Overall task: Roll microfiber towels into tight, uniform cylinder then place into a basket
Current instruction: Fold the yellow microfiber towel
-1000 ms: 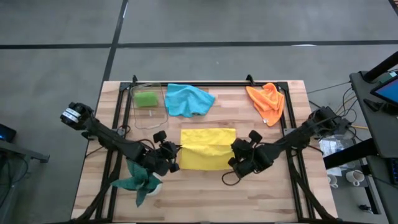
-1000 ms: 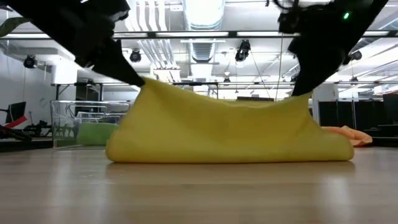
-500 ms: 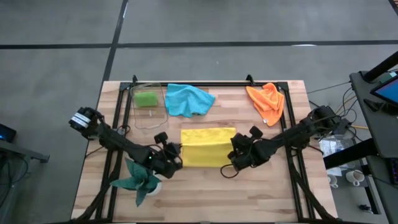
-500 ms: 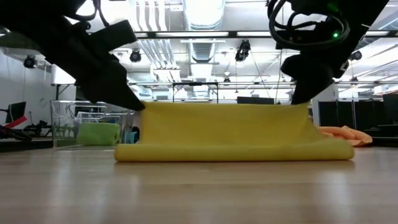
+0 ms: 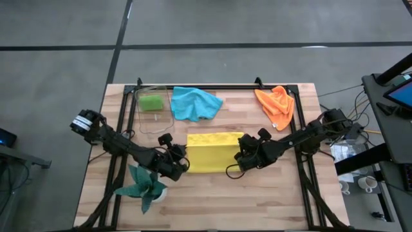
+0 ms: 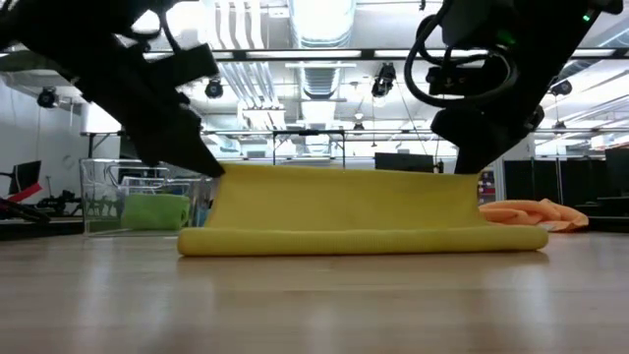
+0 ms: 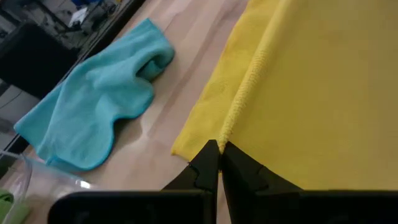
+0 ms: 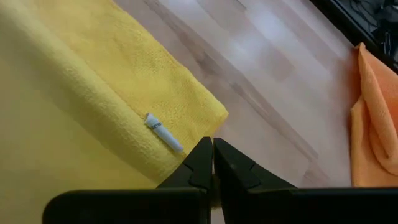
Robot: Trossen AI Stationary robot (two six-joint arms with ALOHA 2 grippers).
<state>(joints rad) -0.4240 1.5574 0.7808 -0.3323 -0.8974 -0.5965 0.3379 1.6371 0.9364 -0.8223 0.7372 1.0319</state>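
1. Left gripper (image 5: 182,161) is clenched on the left edge of the yellow towel (image 5: 212,153), its fingers (image 7: 208,163) pressed together over the hem.
2. Right gripper (image 5: 239,158) grasps the same towel's right edge, fingertips (image 8: 211,155) pinched shut beside a small white tag (image 8: 163,132); any writing on the tag is too small to read.
3. From table height the yellow towel stands lifted between both grippers, with a rolled fold lying along the wood in front.
4. At the table's far left the clear basket (image 5: 143,113) holds the lime green towel (image 5: 152,102); its thin walls are hard to trace.
5. Just right of it lies the blue towel (image 5: 195,103), crumpled; the orange towel (image 5: 276,106) sits near the far right edge.
6. Bare wood lies along the near edge, except where a teal plant (image 5: 145,187) stands partly under the left arm.
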